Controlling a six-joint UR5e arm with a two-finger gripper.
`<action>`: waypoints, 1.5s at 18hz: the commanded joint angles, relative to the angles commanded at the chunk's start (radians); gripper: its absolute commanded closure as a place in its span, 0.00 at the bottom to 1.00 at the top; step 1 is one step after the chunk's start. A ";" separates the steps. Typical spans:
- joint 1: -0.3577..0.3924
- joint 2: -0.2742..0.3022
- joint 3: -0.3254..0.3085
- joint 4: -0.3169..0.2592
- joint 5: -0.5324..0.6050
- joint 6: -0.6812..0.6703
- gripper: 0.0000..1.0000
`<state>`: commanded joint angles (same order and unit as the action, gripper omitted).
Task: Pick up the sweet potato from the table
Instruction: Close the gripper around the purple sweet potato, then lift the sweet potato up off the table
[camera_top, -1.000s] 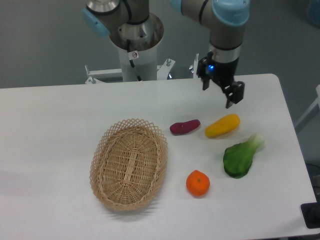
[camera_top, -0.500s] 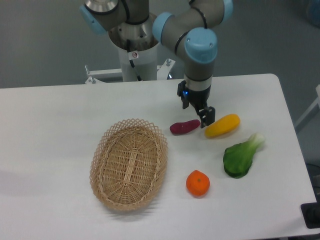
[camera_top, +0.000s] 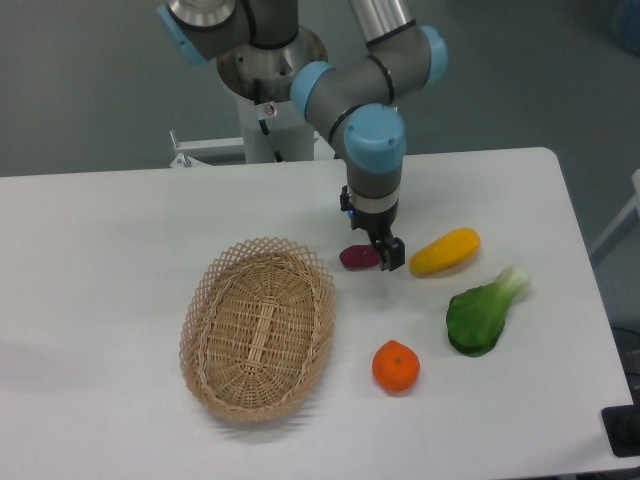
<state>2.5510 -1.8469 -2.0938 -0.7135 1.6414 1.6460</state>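
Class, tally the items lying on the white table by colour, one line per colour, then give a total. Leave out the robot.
Dark reddish-purple: 1, tapered sweet potato
Yellow: 1, oblong vegetable
Green: 1, leafy bok choy
Orange: 1, round fruit
Tan: 1, oval wicker basket
Total: 5

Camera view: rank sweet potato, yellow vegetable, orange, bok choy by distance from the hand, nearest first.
1. Sweet potato: directly under the hand, partly hidden by it.
2. Yellow vegetable: just to the image right.
3. Orange and bok choy: both farther off, orange toward the front edge, bok choy front-right; too close to call between them.
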 joint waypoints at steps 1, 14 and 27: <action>-0.002 -0.005 0.000 0.002 0.000 -0.002 0.00; 0.000 0.000 0.003 0.009 -0.002 -0.003 0.80; 0.023 0.112 0.194 -0.207 -0.072 -0.014 0.84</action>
<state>2.5740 -1.7350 -1.8994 -0.9201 1.5695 1.6322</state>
